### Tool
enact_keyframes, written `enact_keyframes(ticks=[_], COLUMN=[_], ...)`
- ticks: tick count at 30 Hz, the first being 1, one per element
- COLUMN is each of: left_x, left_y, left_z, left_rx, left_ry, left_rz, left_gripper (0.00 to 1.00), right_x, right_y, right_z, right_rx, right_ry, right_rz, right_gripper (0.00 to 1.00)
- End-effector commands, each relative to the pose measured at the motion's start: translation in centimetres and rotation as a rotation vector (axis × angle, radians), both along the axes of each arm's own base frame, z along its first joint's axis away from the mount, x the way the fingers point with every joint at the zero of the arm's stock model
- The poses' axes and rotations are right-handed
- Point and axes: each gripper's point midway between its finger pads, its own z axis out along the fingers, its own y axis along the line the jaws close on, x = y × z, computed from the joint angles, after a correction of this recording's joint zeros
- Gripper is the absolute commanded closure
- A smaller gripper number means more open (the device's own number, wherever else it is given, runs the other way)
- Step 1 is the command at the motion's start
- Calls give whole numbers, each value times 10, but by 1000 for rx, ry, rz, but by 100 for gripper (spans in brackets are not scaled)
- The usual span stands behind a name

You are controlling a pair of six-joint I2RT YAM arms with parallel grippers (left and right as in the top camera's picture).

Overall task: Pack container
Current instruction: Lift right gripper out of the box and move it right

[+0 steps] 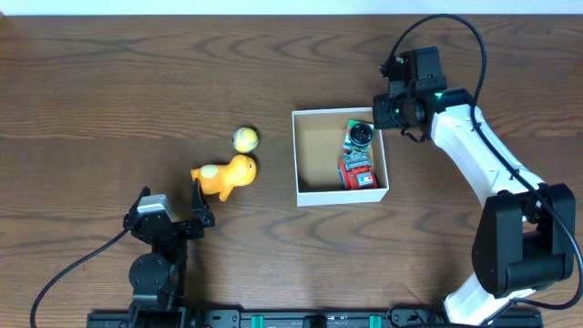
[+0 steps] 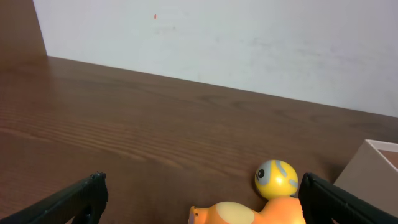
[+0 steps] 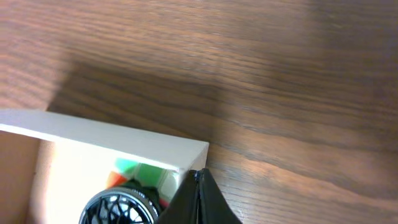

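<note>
Two toys, an orange figure (image 1: 225, 177) and a yellow-and-blue ball (image 1: 245, 138), lie on the table (image 1: 109, 91) just left of the container (image 1: 297, 159). The container sits a little right of the table's middle, with a red-and-green toy (image 1: 358, 167) along its right wall. It looks light, with thin walls likely to flex and a base likely to slide on the smooth wood, so a pinch on a wall close to a corner seems safest. The right gripper (image 1: 390, 111) hangs at the container's far right corner, its arm stretched from the table's near right corner, jaws shut on nothing visible. The left gripper (image 1: 170, 202) hangs high by the near edge, jaws spread wide and empty, facing the orange figure.
</note>
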Motion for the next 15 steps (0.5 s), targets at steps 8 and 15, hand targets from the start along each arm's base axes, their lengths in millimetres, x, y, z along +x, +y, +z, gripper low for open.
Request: enact_keyframes(ticks=[8,15], left_x=[-1,-1], left_y=[2,2], left_z=[-18,-18], left_rx=[21,21], left_ry=[53,53], left_rz=[7,7], left_gripper=[2,2], right_x=[-7,-20], right_y=[-60,-93], right_z=[-13,-18], right_rx=[-178,-267], right_ry=[58,112], right_rz=[-249,-320], right_gripper=[48,1])
